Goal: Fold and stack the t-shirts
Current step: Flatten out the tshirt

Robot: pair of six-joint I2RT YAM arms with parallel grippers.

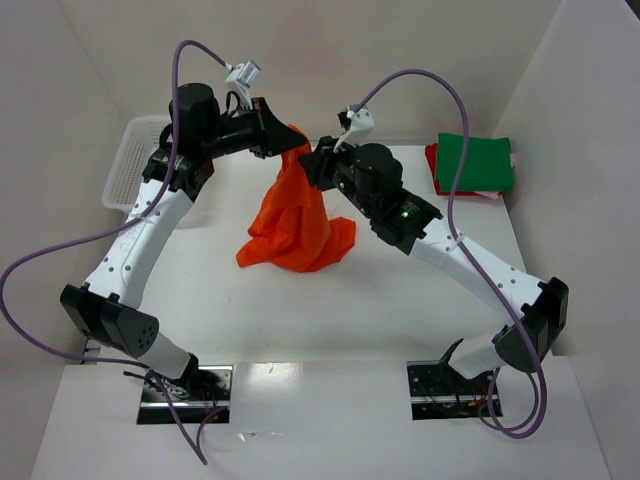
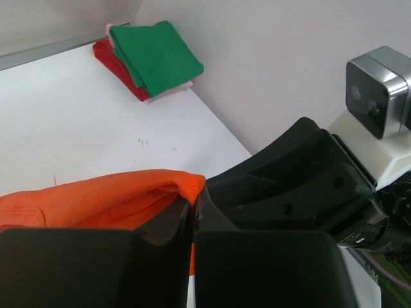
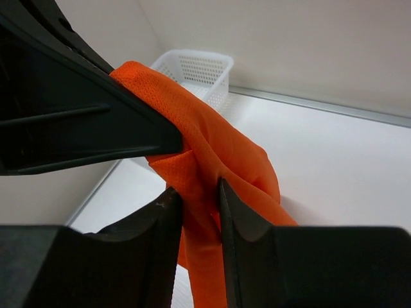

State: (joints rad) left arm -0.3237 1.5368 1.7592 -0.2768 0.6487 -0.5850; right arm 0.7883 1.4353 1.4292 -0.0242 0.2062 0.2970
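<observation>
The bright orange t-shirt (image 1: 297, 215) hangs bunched above the middle of the table, its lower part resting on the surface. My left gripper (image 1: 287, 140) is shut on its top edge (image 2: 183, 185), jaws pressed together on the cloth. My right gripper (image 1: 312, 165) is just below and to the right, its jaws closed around a bunched fold of the same shirt (image 3: 200, 186). The two grippers are close together. A stack of folded shirts sits at the far right: green (image 1: 476, 162) on top, red (image 1: 434, 168) and pale pink edges under it. It also shows in the left wrist view (image 2: 154, 56).
A white mesh basket (image 1: 132, 160) stands at the far left edge of the table, also in the right wrist view (image 3: 196, 70). White walls enclose the table at the back and sides. Purple cables loop over both arms.
</observation>
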